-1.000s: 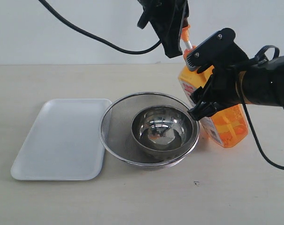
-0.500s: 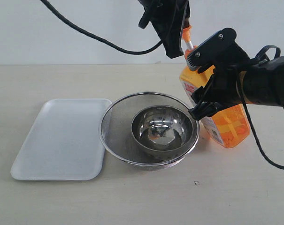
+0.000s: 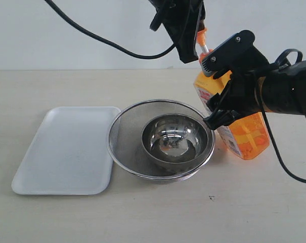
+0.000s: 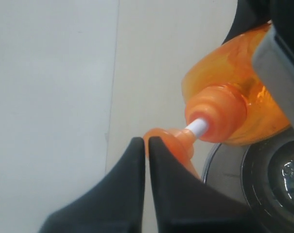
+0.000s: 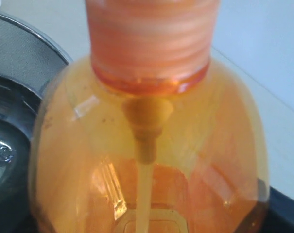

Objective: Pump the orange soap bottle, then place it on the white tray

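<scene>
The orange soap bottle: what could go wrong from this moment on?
The shut left gripper touches only the edge of the pump head; pressing, it may slip off.
The orange soap bottle leans in the right gripper; a push could twist it.
The strainer stands between bottle and white tray; a low carry could hit it.

Beige tabletop (image 3: 142, 217), white wall (image 3: 21, 40)

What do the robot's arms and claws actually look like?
Mostly matte black. The left gripper has two tapered fingers; the right gripper carries a dark bracket with small screws. Black cables trail from both.
</scene>
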### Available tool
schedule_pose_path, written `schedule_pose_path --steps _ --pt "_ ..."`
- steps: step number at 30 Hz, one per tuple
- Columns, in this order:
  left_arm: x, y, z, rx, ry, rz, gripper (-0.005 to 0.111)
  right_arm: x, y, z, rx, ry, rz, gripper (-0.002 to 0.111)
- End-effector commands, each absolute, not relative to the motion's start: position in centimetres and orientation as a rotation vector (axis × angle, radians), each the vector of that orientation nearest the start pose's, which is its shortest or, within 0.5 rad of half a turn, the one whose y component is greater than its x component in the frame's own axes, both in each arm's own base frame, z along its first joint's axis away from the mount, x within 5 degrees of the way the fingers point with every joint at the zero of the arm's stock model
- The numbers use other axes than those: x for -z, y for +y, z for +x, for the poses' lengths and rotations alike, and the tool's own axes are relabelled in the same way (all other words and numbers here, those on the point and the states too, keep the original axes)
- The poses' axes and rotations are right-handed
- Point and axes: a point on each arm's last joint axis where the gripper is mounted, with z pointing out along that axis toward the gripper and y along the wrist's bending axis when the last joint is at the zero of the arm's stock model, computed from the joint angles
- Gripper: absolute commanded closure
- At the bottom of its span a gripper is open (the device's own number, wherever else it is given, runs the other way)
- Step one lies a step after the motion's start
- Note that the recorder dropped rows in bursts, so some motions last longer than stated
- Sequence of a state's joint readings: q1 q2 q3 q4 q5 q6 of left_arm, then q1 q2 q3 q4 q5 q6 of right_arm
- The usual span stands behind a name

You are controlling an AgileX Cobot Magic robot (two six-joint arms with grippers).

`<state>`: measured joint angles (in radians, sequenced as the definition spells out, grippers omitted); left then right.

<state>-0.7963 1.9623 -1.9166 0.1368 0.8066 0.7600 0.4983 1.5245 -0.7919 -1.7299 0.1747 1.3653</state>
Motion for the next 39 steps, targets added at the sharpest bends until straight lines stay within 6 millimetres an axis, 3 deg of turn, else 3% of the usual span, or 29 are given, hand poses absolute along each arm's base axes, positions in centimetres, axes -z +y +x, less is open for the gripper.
schedule_pose_path --steps 1,27,39 --pt "-29.7 -33.5 32.2 -0.030 1.760 1.787 0.102 -22.9 13.8 28.1 0.092 1.988 -0.846 0.108" --pt "-29.3 -33.6 32.3 -0.021 1.767 1.791 0.102 -22.9 13.7 28.1 0.094 1.988 -0.845 0.108" --pt "-33.7 -32.1 31.4 -0.095 1.673 1.728 0.102 -22.9 13.7 28.1 0.094 1.988 -0.845 0.108"
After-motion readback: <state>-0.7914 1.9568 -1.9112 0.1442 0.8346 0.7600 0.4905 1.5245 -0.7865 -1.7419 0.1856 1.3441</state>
